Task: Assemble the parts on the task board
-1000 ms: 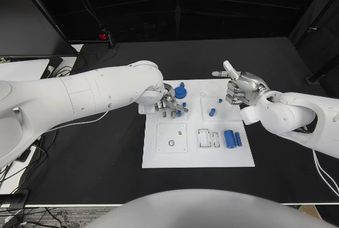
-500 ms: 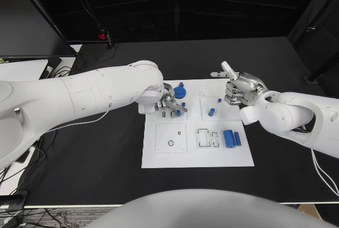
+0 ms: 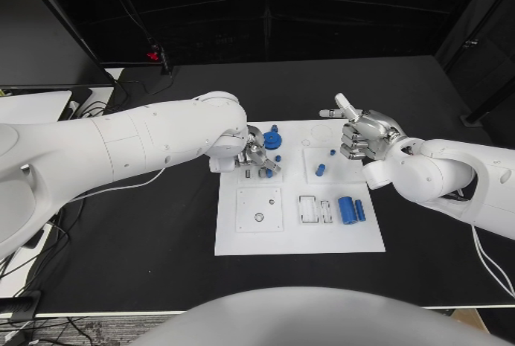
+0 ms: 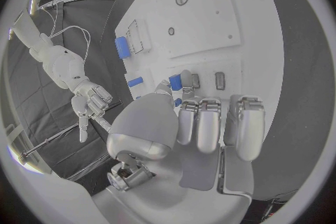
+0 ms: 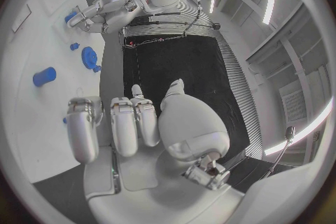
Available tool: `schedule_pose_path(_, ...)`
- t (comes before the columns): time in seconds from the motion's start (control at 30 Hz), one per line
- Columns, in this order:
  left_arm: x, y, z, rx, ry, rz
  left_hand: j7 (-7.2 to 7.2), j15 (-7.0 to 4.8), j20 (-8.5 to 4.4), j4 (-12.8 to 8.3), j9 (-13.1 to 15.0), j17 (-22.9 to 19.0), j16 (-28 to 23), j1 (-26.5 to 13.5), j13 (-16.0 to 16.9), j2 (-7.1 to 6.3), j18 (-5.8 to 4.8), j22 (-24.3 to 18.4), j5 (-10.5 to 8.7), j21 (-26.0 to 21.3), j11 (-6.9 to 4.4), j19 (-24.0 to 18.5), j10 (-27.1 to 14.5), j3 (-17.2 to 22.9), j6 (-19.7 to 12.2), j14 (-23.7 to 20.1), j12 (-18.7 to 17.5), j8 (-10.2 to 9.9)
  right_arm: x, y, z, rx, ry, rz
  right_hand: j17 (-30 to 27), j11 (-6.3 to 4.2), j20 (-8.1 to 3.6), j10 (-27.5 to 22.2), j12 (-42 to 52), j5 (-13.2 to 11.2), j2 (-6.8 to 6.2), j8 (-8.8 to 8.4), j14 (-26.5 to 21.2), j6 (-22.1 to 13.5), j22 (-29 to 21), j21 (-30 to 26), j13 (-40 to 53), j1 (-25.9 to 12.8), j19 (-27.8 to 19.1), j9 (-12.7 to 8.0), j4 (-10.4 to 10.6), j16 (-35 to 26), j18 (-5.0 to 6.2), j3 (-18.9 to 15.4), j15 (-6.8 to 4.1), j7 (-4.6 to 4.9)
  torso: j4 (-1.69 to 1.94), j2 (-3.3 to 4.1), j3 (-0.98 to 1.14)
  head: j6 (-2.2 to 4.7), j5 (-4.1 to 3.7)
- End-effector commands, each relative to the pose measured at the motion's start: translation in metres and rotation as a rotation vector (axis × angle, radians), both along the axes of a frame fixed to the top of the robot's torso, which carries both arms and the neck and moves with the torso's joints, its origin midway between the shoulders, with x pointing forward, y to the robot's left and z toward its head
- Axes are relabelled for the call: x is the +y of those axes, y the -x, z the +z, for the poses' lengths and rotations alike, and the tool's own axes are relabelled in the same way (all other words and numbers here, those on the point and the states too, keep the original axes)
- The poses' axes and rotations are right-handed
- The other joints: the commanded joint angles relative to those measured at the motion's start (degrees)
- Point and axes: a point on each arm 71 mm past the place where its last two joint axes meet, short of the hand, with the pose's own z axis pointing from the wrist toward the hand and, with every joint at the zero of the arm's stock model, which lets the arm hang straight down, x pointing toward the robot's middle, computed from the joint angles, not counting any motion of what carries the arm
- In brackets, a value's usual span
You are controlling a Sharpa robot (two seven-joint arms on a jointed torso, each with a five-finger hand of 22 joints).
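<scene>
While our left robot hand (image 3: pixel 255 157) hovers low over the upper left corner of the task board (image 3: pixel 301 238), it pinches a small blue peg (image 4: pixel 175 82) between thumb and a fingertip, the other fingers curled alongside. To seat it well, we judge that we should keep the peg upright, line it up over its socket before lowering, and press straight down rather than at a slant; the socket itself is hidden beneath the fingers, so we cannot tell how near the peg is to it. Our right robot hand (image 3: pixel 365 134) is raised over the board's upper right corner, holding nothing, most fingers curled in and one stretched out.

Just beside the left robot hand stands a blue gear (image 3: pixel 274 141), close enough to be knocked. Near the board's middle lies a short blue cylinder (image 3: pixel 321 169), and two larger blue cylinders (image 3: pixel 352 210) lie side by side toward the right edge, beside empty rectangular slots (image 3: pixel 315 209). All rests on the black desk (image 3: pixel 140 249).
</scene>
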Motion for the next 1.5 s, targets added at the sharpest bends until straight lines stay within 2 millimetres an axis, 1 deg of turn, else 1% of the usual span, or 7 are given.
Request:
schedule_pose_path(0.03, -0.001, -0.001, 0.001, -0.009, 0.013, -0.004, 0.1, -0.53, -0.48, -0.1, 0.4, 15.1, 0.0, 6.4, 15.1, 4.09, -0.36, 15.1, 1.29, 0.2, -0.63, 6.1, 6.2, 0.9, 0.4, 6.0, -0.2, -0.7, 0.0, 0.0, 0.001, -0.003, 0.0, -0.003, 15.1, 0.17, 0.24, 6.1, 0.1, 0.0, 0.44, 0.27, 6.3, -0.4, 14.6, -0.3, 15.1, 0.3, 5.0, -0.1, 0.0, 0.1, -0.02, -0.1, 0.28, 0.0, -0.01, -0.01, 0.0, 0.01, -0.11)
schedule_pose_path(0.37, -0.002, -0.002, 0.002, -0.016, 0.026, -0.003, 0.18, -0.68, -0.64, -1.1, 1.8, 15.1, 0.0, 11.5, 15.1, 2.87, -0.36, 15.1, 3.26, 0.2, -0.59, 6.1, 6.2, 4.3, 0.7, 6.0, -0.2, -2.4, -0.002, -0.001, 0.0, 0.0, 0.005, -0.011, 15.1, 0.18, 0.26, 6.1, 0.1, 0.0, 0.5, 0.36, 6.3, -0.5, 14.5, -0.4, 15.1, 0.3, 4.8, -0.1, 0.0, 0.1, 0.04, -0.1, 0.28, 0.0, 0.01, -0.03, 0.03, 0.01, -0.16)
schedule_pose_path(0.5, -0.001, -0.002, 0.002, -0.019, 0.031, -0.002, 0.5, -0.64, -0.66, -0.7, 2.5, 15.1, 0.0, 13.6, 15.1, 3.07, -0.36, 15.1, 3.46, 0.2, -0.42, 6.1, 6.2, 7.5, 1.1, 6.0, -0.2, -3.4, -0.003, -0.001, -0.001, 0.002, 0.007, -0.014, 15.1, 0.18, 0.26, 6.1, 0.1, 0.0, 0.51, 0.37, 6.3, -0.5, 14.5, -0.5, 15.1, 0.3, 4.7, -0.1, 0.0, 0.1, 0.06, -0.1, 0.28, 0.01, 0.05, -0.02, 0.03, 0.01, -0.17)
schedule_pose_path(0.6, -0.001, -0.002, 0.002, -0.022, 0.038, -0.001, 0.56, -0.57, -0.63, -0.2, 3.1, 15.1, 0.0, 14.8, 15.1, 2.59, -0.36, 15.1, 3.53, 0.2, -0.31, 6.1, 6.2, 10.5, 1.7, 6.0, -0.2, -4.3, -0.004, -0.001, -0.001, 0.003, 0.008, -0.016, 15.1, 0.18, 0.26, 6.1, 0.1, 0.0, 0.53, 0.38, 6.3, -0.5, 14.4, -0.5, 15.1, 0.3, 4.6, -0.1, 0.0, 0.1, 0.08, -0.1, 0.28, 0.01, 0.04, 0.0, 0.01, 0.01, -0.17)
schedule_pose_path(0.77, 0.0, -0.003, 0.003, -0.032, 0.054, 0.002, 0.55, -0.52, -0.56, 0.4, 3.8, 15.1, 0.0, 15.2, 15.1, 1.19, -0.36, 15.1, 3.47, 0.2, -0.2, 6.1, 6.2, 13.2, 2.4, 6.0, -0.2, -5.1, -0.005, -0.001, -0.002, 0.006, 0.011, -0.019, 15.1, 0.19, 0.27, 6.1, 0.1, 0.0, 0.6, 0.46, 6.3, -0.5, 14.4, -0.6, 15.1, 0.3, 4.5, 0.0, 0.0, 0.1, 0.1, -0.1, 0.29, 0.03, 0.05, 0.01, 0.01, 0.01, -0.19)
schedule_pose_path(1.23, 0.009, -0.001, 0.007, -0.052, 0.103, 0.0, 0.55, -0.53, -0.51, 0.5, 4.7, 15.1, 0.0, 15.2, 15.1, -0.31, -0.36, 15.1, 3.37, 0.2, -0.18, 6.1, 6.2, 16.4, 3.4, 6.0, -0.2, -6.0, -0.008, 0.0, -0.006, 0.016, 0.018, -0.029, 15.1, 0.2, 0.28, 6.1, 0.1, 0.0, 0.68, 0.58, 6.3, -0.6, 14.2, -0.9, 15.1, 0.3, 4.1, 0.0, 0.0, 0.1, 0.24, -0.1, 0.3, 0.04, 0.04, -0.06, 0.09, 0.01, -0.06)
schedule_pose_path(1.5, 0.02, -0.001, 0.017, -0.061, 0.093, 0.005, 0.56, -0.56, -0.45, 0.7, 4.9, 15.1, 0.0, 14.9, 15.1, -0.88, -0.36, 15.1, 3.3, 0.2, -0.19, 6.1, 6.2, 17.1, 3.9, 6.0, -0.2, -6.3, -0.009, 0.0, -0.006, 0.018, 0.019, -0.031, 15.1, 0.21, 0.3, 6.1, 0.1, 0.0, 0.74, 0.71, 6.3, -0.7, 14.2, -1.1, 15.1, 0.3, 3.9, 0.0, 0.0, 0.1, 0.3, -0.1, 0.3, 0.03, -0.02, -0.04, 0.06, 0.01, 0.05)
